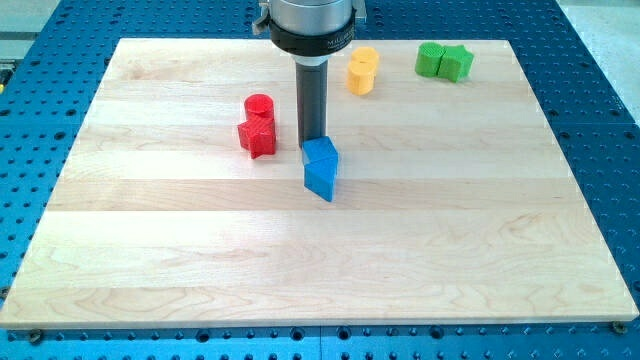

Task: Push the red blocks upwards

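Two red blocks touch each other left of centre: a red cylinder (259,106) above a red star-shaped block (257,136). My tip (313,139) is at the end of the dark rod, just right of the red star, with a gap between them. The tip's end sits right behind the top of a blue block (321,167), so contact with it cannot be told.
Two yellow blocks (362,71) are stacked close together near the view's top centre. Two green blocks (444,61) sit side by side at the top right. The wooden board (320,260) lies on a blue perforated table.
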Available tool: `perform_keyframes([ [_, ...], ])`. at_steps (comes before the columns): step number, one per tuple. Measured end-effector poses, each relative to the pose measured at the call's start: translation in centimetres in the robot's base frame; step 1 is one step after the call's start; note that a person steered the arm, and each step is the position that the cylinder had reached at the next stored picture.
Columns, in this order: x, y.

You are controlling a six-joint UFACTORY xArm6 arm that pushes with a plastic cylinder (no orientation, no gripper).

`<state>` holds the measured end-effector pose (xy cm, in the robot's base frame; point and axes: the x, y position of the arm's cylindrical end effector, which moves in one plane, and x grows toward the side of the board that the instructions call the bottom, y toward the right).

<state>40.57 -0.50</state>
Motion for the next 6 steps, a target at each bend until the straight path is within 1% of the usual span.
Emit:
perform_keyframes([
  [2,3.2,0.0],
  [3,3.4,-0.7],
  [4,3.5,-4.8],
  [5,3.5,-6.7],
  [6,3.3,-6.7],
])
